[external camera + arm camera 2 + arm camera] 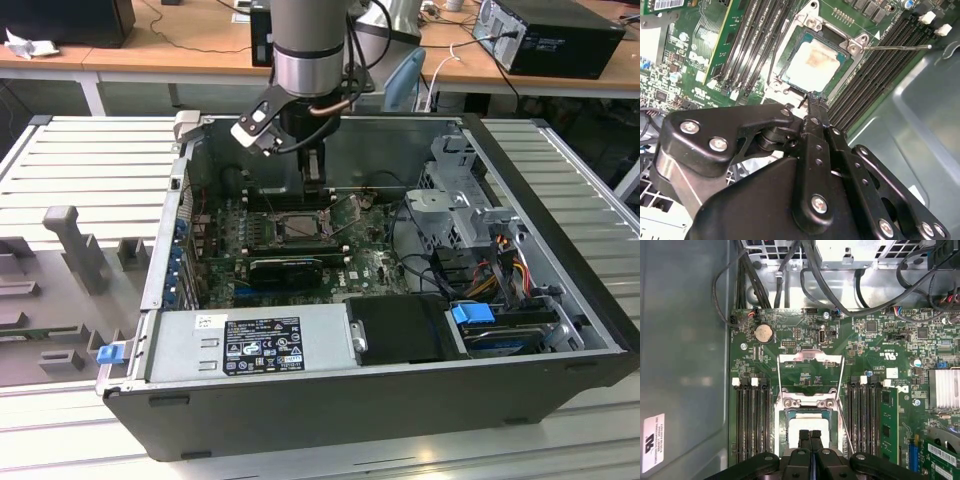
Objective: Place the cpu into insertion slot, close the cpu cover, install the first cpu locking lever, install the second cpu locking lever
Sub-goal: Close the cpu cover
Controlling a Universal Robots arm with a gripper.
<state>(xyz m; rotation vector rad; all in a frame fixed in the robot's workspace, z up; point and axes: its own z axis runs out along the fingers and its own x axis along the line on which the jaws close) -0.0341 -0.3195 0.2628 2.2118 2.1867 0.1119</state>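
— How far along am I?
— Your cpu [812, 62] already lies flat in the insertion slot [805, 401]. The cpu cover [810, 358] is open, toward three o'clock of the socket in the exterior view. By my judgement neither lever is latched, and one locking lever [900, 47] juts free.
— And room to move?
— Your gripper [810, 436], jaws pressed together on nothing, hangs just over the chip. Black memory slots [752, 420] flank the socket, and the case wall [400, 150] rises at twelve o'clock.

One cpu [815, 62], one insertion slot [809, 413], one cpu cover [810, 359] — two locking levers [897, 47].
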